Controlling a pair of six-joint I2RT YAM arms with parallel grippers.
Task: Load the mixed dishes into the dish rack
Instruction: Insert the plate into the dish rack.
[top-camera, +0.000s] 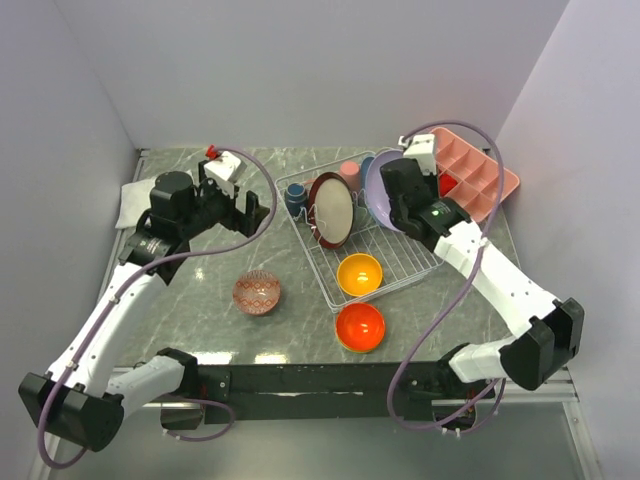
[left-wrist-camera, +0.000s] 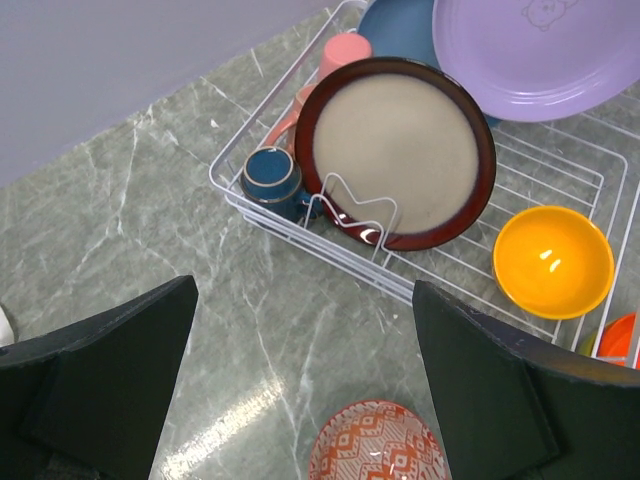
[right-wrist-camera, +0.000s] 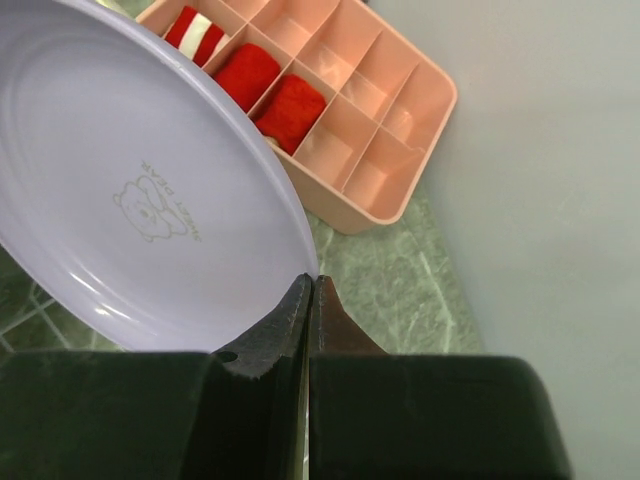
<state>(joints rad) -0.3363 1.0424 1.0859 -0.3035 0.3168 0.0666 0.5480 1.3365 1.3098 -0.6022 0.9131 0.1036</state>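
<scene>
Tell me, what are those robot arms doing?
They're loading a dish rack. The right gripper pinches the rim of a lavender plate, holding it at the rack's back end. A dark-red-rimmed plate, navy cup, pink cup and orange-yellow bowl sit inside. The left gripper hangs open above the table near a patterned pink bowl. That bowl and a red-orange bowl are not yet loaded.

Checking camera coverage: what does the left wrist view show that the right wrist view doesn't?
Only the left wrist: the white wire dish rack holding the dark-red-rimmed plate, navy cup and orange-yellow bowl, plus the patterned bowl on the table. Only the right wrist: the pink compartment tray and the right gripper shut on the lavender plate at its rim. Both: that lavender plate and the green marble table.
</scene>
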